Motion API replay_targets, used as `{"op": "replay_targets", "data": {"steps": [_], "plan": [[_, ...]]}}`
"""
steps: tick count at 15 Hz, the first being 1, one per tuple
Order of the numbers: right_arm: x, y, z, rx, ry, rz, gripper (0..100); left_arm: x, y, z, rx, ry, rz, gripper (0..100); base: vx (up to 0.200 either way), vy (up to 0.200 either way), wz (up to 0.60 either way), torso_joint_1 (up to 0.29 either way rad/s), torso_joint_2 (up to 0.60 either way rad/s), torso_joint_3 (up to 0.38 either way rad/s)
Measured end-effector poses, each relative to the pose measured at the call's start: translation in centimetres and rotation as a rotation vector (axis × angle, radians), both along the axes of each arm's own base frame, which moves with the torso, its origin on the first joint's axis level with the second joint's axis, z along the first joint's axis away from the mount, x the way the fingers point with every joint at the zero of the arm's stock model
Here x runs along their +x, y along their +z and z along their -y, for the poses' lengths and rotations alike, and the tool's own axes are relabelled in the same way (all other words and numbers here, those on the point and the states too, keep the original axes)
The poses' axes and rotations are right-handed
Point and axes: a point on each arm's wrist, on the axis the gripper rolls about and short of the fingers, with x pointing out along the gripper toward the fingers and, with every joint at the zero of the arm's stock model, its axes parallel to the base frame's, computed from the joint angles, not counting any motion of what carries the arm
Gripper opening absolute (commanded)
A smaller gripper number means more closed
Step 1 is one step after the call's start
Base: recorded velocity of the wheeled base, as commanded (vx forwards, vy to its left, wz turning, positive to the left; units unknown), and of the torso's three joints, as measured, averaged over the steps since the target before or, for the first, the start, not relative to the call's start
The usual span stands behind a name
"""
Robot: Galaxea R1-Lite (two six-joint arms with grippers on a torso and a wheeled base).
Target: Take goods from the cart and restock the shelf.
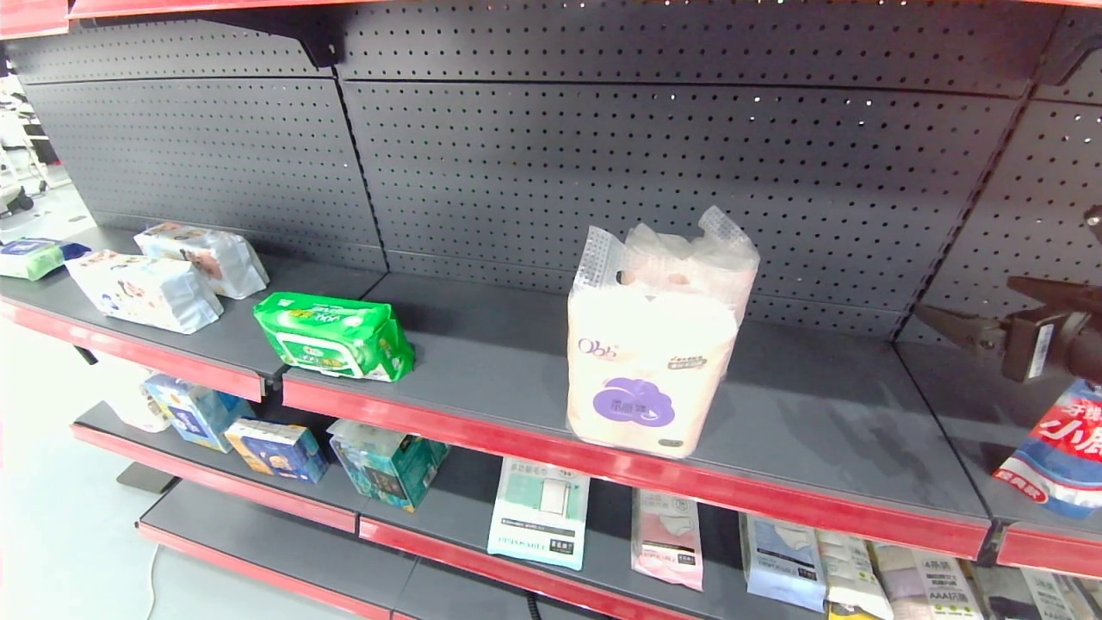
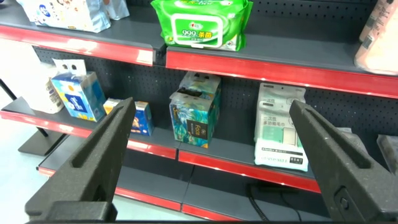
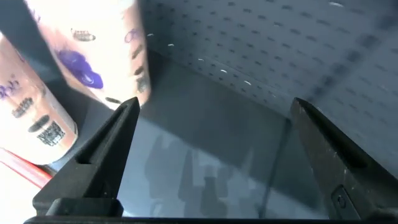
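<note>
A tall pack of toilet paper point(image 1: 652, 362) with a purple label stands upright near the front edge of the dark shelf board point(image 1: 826, 413); the right wrist view has it point(image 3: 74, 62) off to one side. My right gripper point(image 1: 964, 297) hangs open over the shelf to the right of the pack, apart from it, and nothing lies between its fingers point(image 3: 99, 162). My left gripper point(image 2: 211, 106) is open and holds nothing, facing the lower shelves below a green pack of wipes point(image 2: 202, 23). That green pack point(image 1: 336, 336) lies on the same shelf, left of the toilet paper.
Two white soft packs point(image 1: 142, 288) point(image 1: 207, 258) lie at the shelf's left end, and a red and blue pack point(image 1: 1063, 448) sits at the far right. Lower shelves hold boxes point(image 1: 387, 461) and flat packets point(image 1: 541, 512). Perforated back panels point(image 1: 671, 164) close the shelf behind.
</note>
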Motion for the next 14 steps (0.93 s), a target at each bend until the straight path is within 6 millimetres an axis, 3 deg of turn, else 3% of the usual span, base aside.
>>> {"op": "replay_targets", "data": {"steps": [3,6,10,14], "plan": [[-3.9,0.5,-0.4,-0.006,-0.082,0.014,100,0.0,0.0,0.0,0.000,0.000,0.000,100,0.000,0.000,0.00,0.000,0.00,0.000],[-9.5,-0.8,-0.9,-0.010,-0.130,0.001,100,0.0,0.0,0.0,0.000,0.000,0.000,100,0.000,0.000,0.00,0.000,0.00,0.000],[-16.4,-5.4,-1.3,0.010,-0.217,-0.006,100,0.0,0.0,0.0,0.000,0.000,0.000,100,0.000,0.000,0.00,0.000,0.00,0.000],[-20.2,-9.8,-1.9,0.048,-0.208,0.035,100,0.0,0.0,0.0,0.000,0.000,0.000,100,0.000,0.000,0.00,0.000,0.00,0.000]]}}
